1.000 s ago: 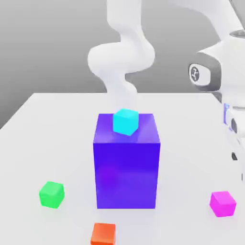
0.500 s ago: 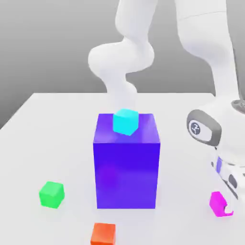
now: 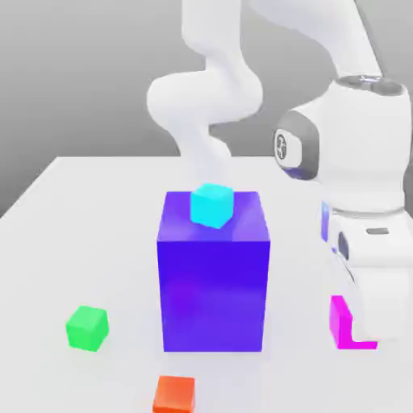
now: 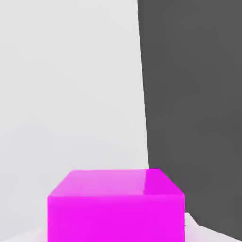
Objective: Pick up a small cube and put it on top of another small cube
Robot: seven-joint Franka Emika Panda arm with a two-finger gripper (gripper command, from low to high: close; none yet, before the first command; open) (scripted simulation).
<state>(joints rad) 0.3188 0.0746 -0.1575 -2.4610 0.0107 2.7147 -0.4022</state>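
The small magenta-pink cube [image 3: 342,324] sits at the exterior view's right, low beside the big blue-violet block [image 3: 213,274], and the white hand covers most of it. My gripper [image 3: 361,326] is down around this cube and shut on it. In the hand view the same cube [image 4: 116,205] looms very close, its top face and one side showing. A cyan small cube [image 3: 211,204] rests on top of the blue-violet block, apart from my gripper.
A green cube [image 3: 87,327] lies at the exterior view's left and an orange cube [image 3: 174,394] near the front edge. The white table [image 3: 81,242] runs on behind the magenta cube at the hand view's left, with dark background to the right.
The arm came down onto the magenta cube and the fingers shut on it. The hand with the cube now stands slightly higher and further to the exterior view's left.
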